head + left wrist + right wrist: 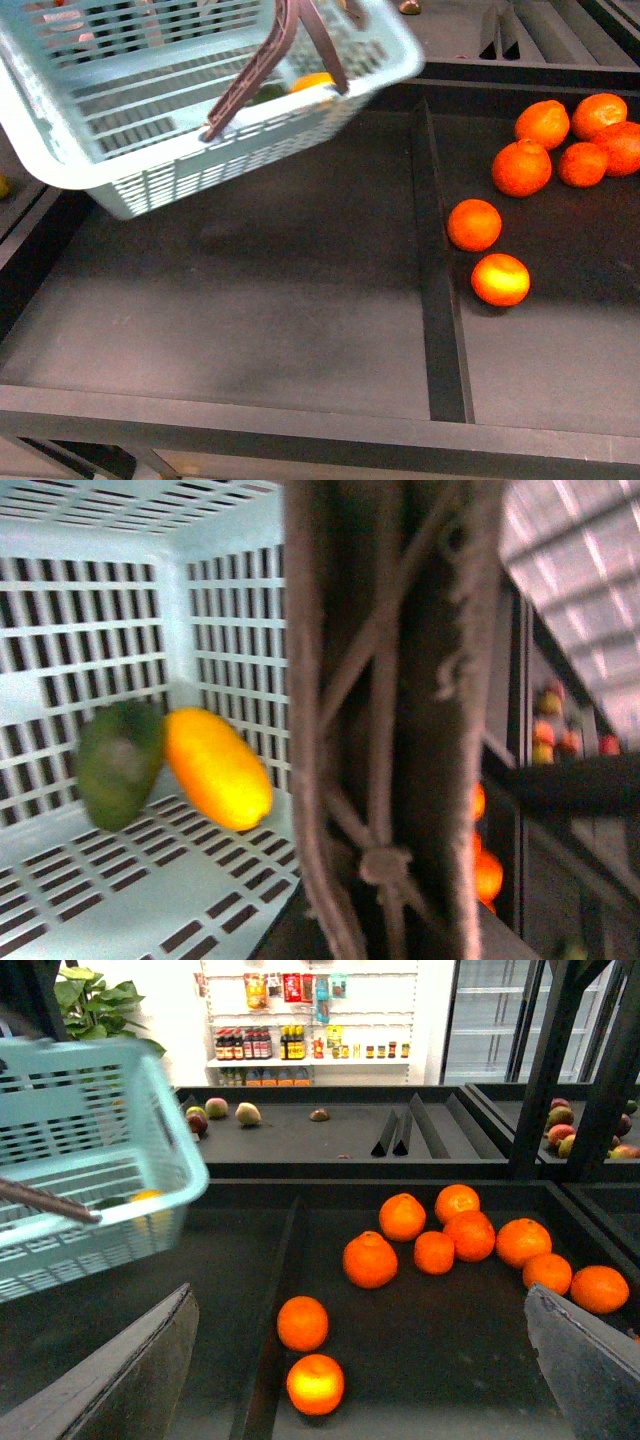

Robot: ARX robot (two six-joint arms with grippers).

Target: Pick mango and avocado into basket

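Already the mango [218,768] and avocado [118,764] lie touching inside the tilted basket [150,185], so carry it level by its handle [395,720]; left jaws' state unclear, right jaws apart.

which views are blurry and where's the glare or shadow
Front view: the basket is smeared by motion blur and casts a soft shadow on the dark tray floor; the nearest orange has a blown-out highlight. Left wrist view: the brown handle is close and out of focus, the mango and avocado soft. Right wrist view: sharpest, with a bright, washed-out wall behind.
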